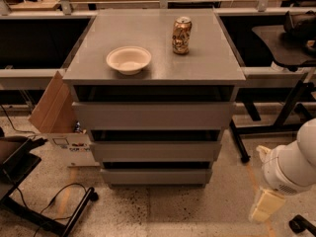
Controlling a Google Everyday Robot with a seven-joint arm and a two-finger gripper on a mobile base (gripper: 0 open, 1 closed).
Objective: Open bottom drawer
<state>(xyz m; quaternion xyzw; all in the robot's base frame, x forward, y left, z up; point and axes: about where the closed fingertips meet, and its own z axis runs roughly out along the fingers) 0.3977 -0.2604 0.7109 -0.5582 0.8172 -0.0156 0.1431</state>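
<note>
Bottom drawer [157, 176] noted shut, lowest front below the worktop's [158, 63] front edge. No handle, so its top lip is probably best hooked at the dark gap above and drawn straight out. Gripper [265, 207] held low beyond the front right corner, well apart from the drawer; it is open

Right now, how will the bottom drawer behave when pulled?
Probably rigid, sliding straight: the bottom drawer has a flat grey front. Likely slippery to grab: no handle shows. The gripper sits low right, apart from it.
</note>
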